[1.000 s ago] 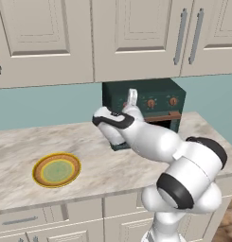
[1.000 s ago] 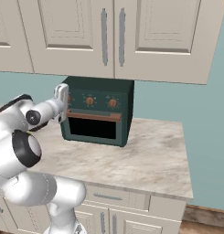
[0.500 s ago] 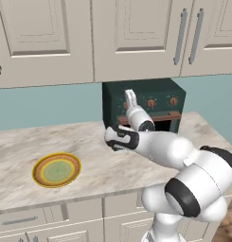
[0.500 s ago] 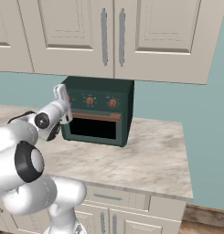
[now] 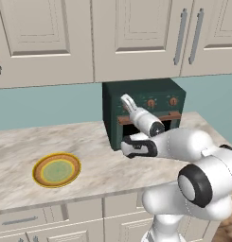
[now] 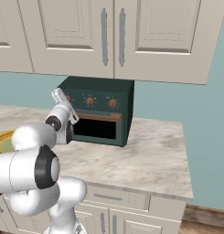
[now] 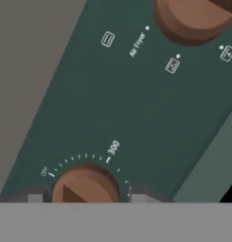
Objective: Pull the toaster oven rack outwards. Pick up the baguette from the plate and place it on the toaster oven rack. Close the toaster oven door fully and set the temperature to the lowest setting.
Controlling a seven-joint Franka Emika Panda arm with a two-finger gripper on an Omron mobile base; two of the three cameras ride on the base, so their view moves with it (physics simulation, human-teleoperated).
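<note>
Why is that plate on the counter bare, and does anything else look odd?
The plate holds nothing, which looks like the only oddity. The toaster oven sits square with its door shut, and the gripper is up at its knob.

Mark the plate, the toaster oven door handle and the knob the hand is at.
plate [image 5: 56, 170]: left base view, pale green centre.
door handle [image 6: 100, 117]: right base view, middle of the reddish-brown bar.
knob [image 7: 85, 185]: hand view, orange-brown face between the fingers.
</note>
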